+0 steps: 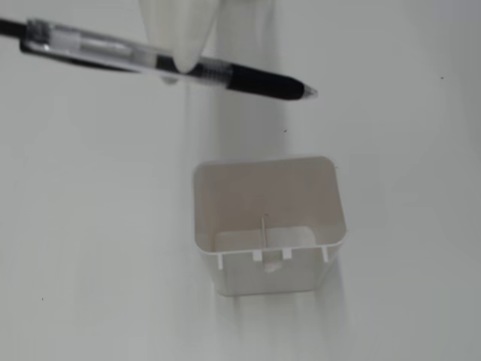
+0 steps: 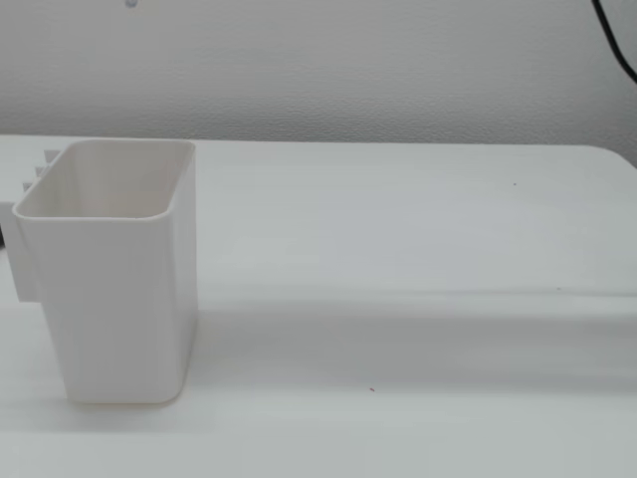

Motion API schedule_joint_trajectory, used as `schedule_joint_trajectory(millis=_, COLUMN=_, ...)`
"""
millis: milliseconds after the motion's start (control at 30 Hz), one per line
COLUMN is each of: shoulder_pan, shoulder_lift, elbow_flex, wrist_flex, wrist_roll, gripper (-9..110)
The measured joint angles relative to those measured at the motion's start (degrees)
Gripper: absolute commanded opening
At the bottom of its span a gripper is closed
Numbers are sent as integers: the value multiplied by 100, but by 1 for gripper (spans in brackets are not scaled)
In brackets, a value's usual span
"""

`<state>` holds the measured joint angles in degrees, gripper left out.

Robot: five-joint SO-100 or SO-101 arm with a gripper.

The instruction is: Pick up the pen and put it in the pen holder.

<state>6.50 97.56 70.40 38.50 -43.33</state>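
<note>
Crossing the upper left of the top-down fixed view, one pen (image 1: 161, 64) lies nearly level, tilted slightly down toward the right. Its barrel is clear, with a dark refill line visible inside; the front section is black and ends in a small pale tip near the upper centre of the frame, while the black end button runs off the left edge. It appears large and somewhat soft in focus. White fingers (image 1: 179, 30) come down from the top edge and taper to the barrel just where the clear part meets the black section, so the jaws are clenched on the pen there; only one tapering white shape is plainly seen, and the gripper (image 1: 180, 66) otherwise lies beyond the frame.

One pen holder (image 1: 269, 272) stands on the white bench (image 1: 421, 226) below the pen, in the lower centre of that view, well apart from it. It is a white rectangular box with rounded corners, thin walls, a short divider inside and small notched tabs along its lower rim; nothing shows inside it.

In the side-on fixed view the holder (image 2: 109, 289) stands at the left, upright, with tabs jutting from its far left rim. A thin black cable (image 2: 615, 45) curves in the upper right corner. Neither pen barrel nor arm shows here.
</note>
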Motion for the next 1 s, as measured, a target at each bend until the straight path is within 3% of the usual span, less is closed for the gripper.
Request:
schedule_joint_trajectory(millis=367, shoulder_pan=-246, shoulder_lift=-879, elbow_flex=0, wrist_flex=-141, wrist_roll=105, gripper=-1)
schedule_joint_trajectory(millis=1000, shoulder_pan=-308, shoulder_lift=-1143, elbow_flex=0, wrist_flex=-141, wrist_roll=-853, gripper=0)
